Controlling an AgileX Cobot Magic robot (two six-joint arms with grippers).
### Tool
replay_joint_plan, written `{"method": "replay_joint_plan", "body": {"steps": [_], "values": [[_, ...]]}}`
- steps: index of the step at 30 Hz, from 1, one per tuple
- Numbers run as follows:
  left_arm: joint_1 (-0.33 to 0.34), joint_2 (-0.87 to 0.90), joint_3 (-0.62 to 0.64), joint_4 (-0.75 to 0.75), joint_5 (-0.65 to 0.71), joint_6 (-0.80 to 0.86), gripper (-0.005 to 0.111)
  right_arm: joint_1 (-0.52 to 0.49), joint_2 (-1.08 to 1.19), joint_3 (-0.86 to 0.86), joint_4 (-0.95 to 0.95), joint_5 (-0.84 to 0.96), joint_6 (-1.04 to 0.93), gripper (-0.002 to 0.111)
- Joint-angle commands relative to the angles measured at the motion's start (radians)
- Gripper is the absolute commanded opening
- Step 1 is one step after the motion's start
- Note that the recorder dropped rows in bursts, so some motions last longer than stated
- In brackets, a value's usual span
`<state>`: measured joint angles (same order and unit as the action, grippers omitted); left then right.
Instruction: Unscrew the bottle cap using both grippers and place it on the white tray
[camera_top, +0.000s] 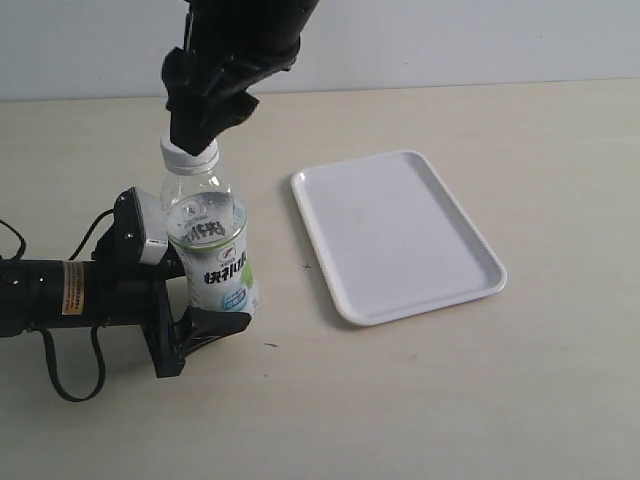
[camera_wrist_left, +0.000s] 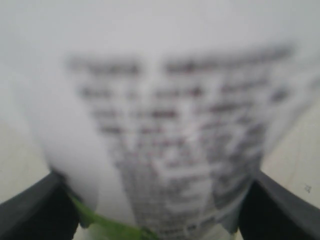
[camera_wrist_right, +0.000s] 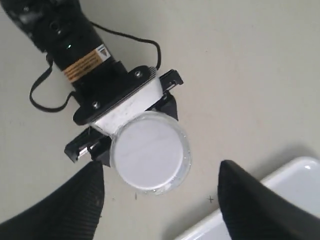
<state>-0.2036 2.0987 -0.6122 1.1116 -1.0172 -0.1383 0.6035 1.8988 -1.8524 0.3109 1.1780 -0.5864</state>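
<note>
the bottle (camera_top: 210, 250) stands upright on the counter (camera_top: 450, 400), on its left side, about midway between the far and near edges. the left gripper (camera_top: 222, 305) reaches in low from the left edge and pinches the bottle's lower body, one finger (camera_wrist_left: 30, 210) on each side of the label. the bottle cap (camera_wrist_right: 146, 155) is on the neck. the right gripper (camera_wrist_right: 160, 165) hangs from above right over the cap, its fingers (camera_wrist_right: 260, 210) spread wide on either side and not touching it in the right wrist view. the white tray (camera_top: 400, 235) lies flat to the right of the bottle, apart from it, its long sides slanting from the far edge toward the near right corner.
</note>
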Motion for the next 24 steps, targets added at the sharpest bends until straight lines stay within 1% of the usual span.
{"method": "replay_joint_plan", "body": {"steps": [1, 4, 8, 21, 24], "values": [[-0.002, -0.009, -0.003, 0.007, -0.009, 0.000, 0.000, 0.000, -0.011, -0.019, -0.022, -0.123, 0.285, 0.073], [-0.002, -0.009, -0.003, 0.007, -0.009, 0.000, 0.000, 0.000, 0.000, -0.019, -0.024, -0.158, 0.330, 0.074], [-0.002, -0.009, -0.003, 0.007, -0.009, 0.000, 0.000, 0.000, 0.023, -0.019, -0.033, -0.133, 0.372, 0.073], [-0.002, -0.009, -0.003, 0.009, -0.009, 0.000, 0.000, 0.000, 0.043, -0.019, -0.009, -0.045, 0.370, 0.072], [-0.002, -0.009, -0.003, 0.009, -0.009, 0.000, 0.000, 0.000, 0.043, -0.019, 0.009, -0.035, 0.344, 0.072]]}}
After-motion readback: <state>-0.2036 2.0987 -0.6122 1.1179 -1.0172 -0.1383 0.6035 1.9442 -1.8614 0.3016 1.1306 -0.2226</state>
